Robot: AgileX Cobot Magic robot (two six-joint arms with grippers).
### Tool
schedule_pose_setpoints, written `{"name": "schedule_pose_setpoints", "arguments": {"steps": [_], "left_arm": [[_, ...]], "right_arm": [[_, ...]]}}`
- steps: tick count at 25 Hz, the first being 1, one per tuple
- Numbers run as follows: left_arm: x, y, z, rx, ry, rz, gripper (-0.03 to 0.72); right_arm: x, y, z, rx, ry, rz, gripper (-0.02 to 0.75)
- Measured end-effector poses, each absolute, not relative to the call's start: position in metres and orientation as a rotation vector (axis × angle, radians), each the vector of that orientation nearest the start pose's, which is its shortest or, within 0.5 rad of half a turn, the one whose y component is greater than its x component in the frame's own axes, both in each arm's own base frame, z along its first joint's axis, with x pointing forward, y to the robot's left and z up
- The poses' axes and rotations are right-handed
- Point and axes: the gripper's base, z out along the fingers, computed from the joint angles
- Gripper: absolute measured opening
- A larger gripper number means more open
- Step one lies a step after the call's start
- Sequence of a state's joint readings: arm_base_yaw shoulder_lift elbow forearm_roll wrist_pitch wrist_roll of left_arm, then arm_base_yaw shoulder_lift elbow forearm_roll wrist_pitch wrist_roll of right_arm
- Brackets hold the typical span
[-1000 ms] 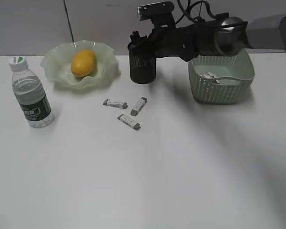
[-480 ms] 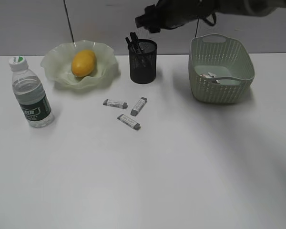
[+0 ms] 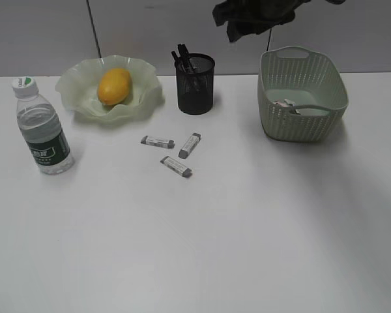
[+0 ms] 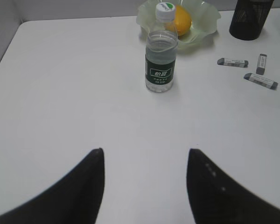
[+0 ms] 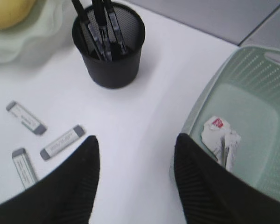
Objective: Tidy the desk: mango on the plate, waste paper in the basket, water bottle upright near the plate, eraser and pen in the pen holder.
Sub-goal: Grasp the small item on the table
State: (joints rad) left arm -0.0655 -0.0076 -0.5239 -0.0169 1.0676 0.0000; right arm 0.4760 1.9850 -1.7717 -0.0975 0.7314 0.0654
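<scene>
A white desk point(image 3: 247, 228) is seen from the front at a downward slant, with a grey wall behind it. At the back left, a pale green plate point(image 3: 75, 91) with a wavy rim is set on the desk, and a yellow-orange mango point(image 3: 114, 86) is lying inside it. In front of and to the left of the plate, a clear water bottle point(image 3: 42, 127) with a dark green label and a white-and-green cap is standing upright, near the plate but not touching it. To the right of the plate, a black mesh pen holder point(image 3: 195, 88) is placed, and several dark pens point(image 5: 100, 25) are leaning inside it. In front of the pen holder, three small grey-and-white erasers point(image 3: 176, 166) are scattered on the bare desk, close together but apart from one another. At the back right, a pale green woven-pattern basket point(image 3: 303, 120) is set, and a crumpled wad of waste paper point(image 5: 221, 140) with a small red mark is lying on its floor.

The right claw point(image 5: 135, 175) is held in the air above the gap between the pen holder and the basket; its two dark fingers are spread apart and nothing is gripped between them. From the front it appears only as a dark shape at the top edge. The left claw point(image 4: 144, 184) is held above the near left part of the desk, well apart from the bottle, with its fingers likewise spread and nothing held.
</scene>
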Motion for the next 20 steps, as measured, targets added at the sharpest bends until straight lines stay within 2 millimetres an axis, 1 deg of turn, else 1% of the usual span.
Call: {"name": "schedule_pose_setpoints", "arguments": {"steps": [3, 13, 17, 20], "left_arm": [[-0.009, -0.001, 0.283, 0.067, 2.019, -0.062, 0.428], [-0.009, -0.001, 0.283, 0.067, 2.019, -0.062, 0.428], [-0.009, -0.001, 0.283, 0.067, 2.019, -0.062, 0.428], [-0.009, -0.001, 0.283, 0.067, 2.019, -0.062, 0.428]], "right_arm": [[0.402, 0.201, 0.289, -0.613, 2.443, 0.094, 0.419], [0.374, 0.193, 0.282, -0.801, 2.723, 0.083, 0.419], [0.371, 0.190, 0.281, -0.827, 2.752, 0.084, 0.419], [0.374, 0.183, 0.283, -0.803, 2.757, 0.097, 0.419]]}}
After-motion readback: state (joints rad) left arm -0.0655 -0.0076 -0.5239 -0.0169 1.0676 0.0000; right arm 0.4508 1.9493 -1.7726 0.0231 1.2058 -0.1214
